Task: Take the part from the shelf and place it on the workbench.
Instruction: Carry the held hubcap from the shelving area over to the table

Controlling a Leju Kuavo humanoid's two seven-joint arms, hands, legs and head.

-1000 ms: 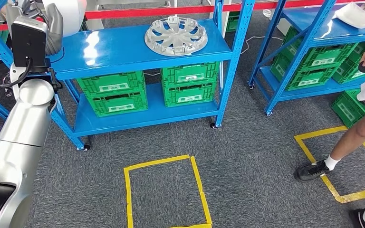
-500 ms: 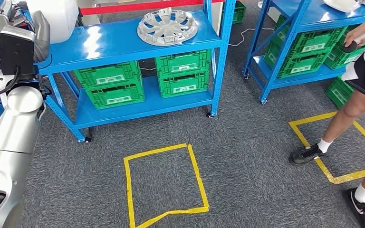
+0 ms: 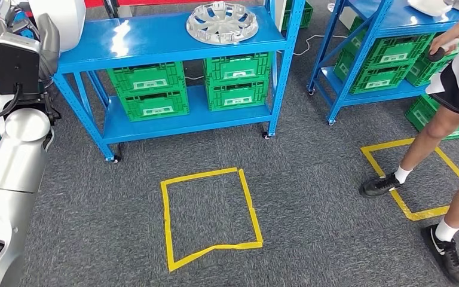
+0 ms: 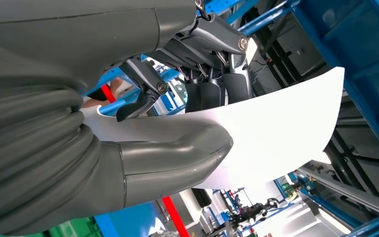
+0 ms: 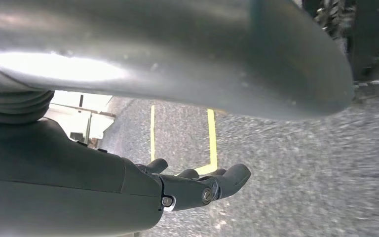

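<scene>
Left hand [image 4: 177,123]: grips white panel [image 4: 276,128], thumb under, fingers over.
Panel: looks light, smooth, thin; hold mid-edge.
Right hand [image 5: 197,185]: loosely open, holds nothing.

A wheel cover [image 3: 222,23] lies on the shelf [image 3: 155,37], crates [image 3: 146,89] beneath.

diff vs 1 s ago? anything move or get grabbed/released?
Mostly the camera moved: the whole head view shifted, so the shelf, hubcap and crates only seem to move. The person stood in place, both shoes still by the right tape square. Unchanged: the left hand holds the white part; nothing was let go.
</scene>
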